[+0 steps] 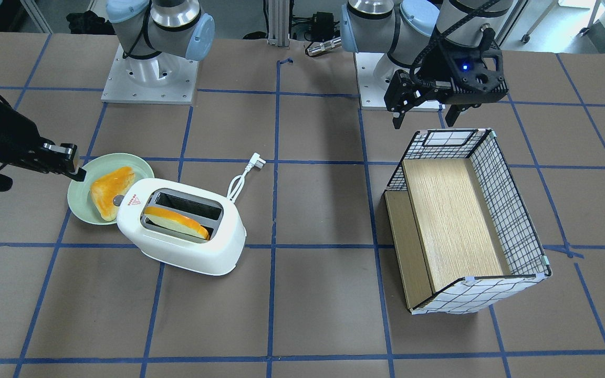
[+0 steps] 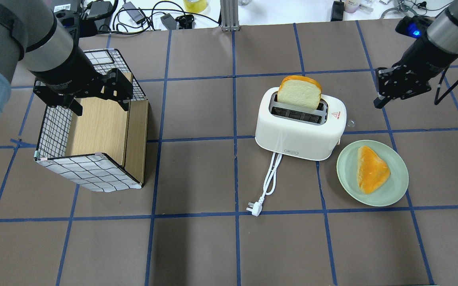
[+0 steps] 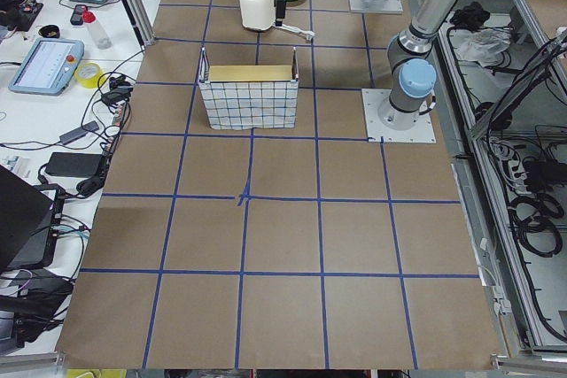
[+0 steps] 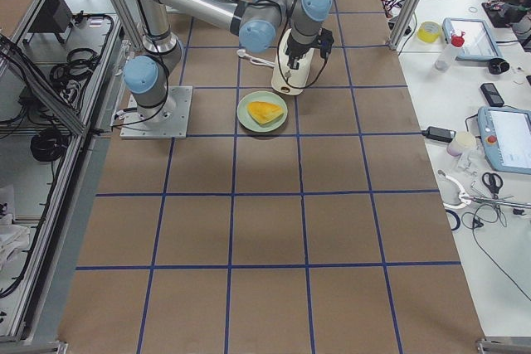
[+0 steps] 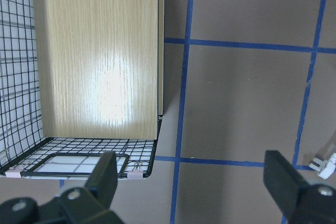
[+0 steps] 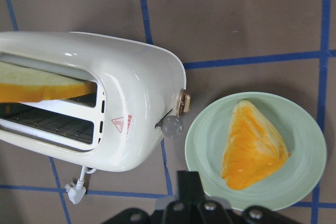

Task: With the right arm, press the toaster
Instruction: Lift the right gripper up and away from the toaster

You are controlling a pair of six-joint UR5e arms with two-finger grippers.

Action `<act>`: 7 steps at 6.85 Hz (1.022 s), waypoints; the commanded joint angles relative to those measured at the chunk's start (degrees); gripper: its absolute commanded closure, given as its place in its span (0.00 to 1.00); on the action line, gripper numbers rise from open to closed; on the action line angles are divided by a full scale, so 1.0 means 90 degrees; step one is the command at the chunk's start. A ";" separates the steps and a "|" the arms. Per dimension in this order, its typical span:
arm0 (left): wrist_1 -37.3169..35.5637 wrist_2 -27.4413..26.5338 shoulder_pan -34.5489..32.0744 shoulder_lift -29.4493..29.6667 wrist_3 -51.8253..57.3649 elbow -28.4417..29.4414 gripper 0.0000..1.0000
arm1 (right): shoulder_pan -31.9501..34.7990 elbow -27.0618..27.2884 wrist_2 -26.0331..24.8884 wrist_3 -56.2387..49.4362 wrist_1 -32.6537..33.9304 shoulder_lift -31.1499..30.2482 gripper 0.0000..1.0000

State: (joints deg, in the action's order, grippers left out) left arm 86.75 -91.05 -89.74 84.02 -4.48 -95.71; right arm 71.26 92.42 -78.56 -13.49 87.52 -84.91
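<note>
The white toaster [image 2: 292,137] stands on the table with a bread slice [image 2: 299,91] upright in one slot. Its lever [image 6: 182,103] and grey knob [image 6: 172,127] are on the end that faces the green plate [image 2: 396,190]. It also shows in the front-facing view [image 1: 187,247] and the right wrist view [image 6: 126,87]. My right gripper [image 2: 377,102] is shut and empty. It hangs in the air beyond the toaster's lever end, apart from it, near the plate's rim in the front-facing view [image 1: 76,170]. My left gripper [image 2: 98,105] is open and empty over the basket.
A wire basket [image 2: 54,131] with a wooden panel lies on its side at the left. The plate holds an orange pastry [image 2: 372,169]. The toaster's white cord and plug [image 2: 255,208] lie on the table in front of it.
</note>
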 commanded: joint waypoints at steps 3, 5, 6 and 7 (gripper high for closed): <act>0.0000 0.0000 0.0000 0.0000 0.0000 0.0000 0.00 | 0.0108 -0.1302 -0.0676 0.0741 -0.0778 -0.0331 0.00; 0.0000 0.0000 0.0000 0.0000 0.0000 0.0000 0.00 | 0.0682 -0.1363 -0.0704 0.1757 -0.0712 -0.0312 0.00; 0.0000 0.0000 0.0000 0.0000 0.0000 0.0000 0.00 | 0.1004 -0.1363 -0.0705 0.2197 -0.0634 -0.0273 0.00; 0.0000 0.0000 0.0000 0.0000 0.0000 0.0000 0.00 | 0.1307 -0.1363 -0.0714 0.2521 -0.0411 -0.0225 0.00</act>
State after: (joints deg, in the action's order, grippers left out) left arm 86.75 -91.05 -89.74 84.02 -4.48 -95.71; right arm 79.65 80.20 -84.90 5.06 82.04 -87.38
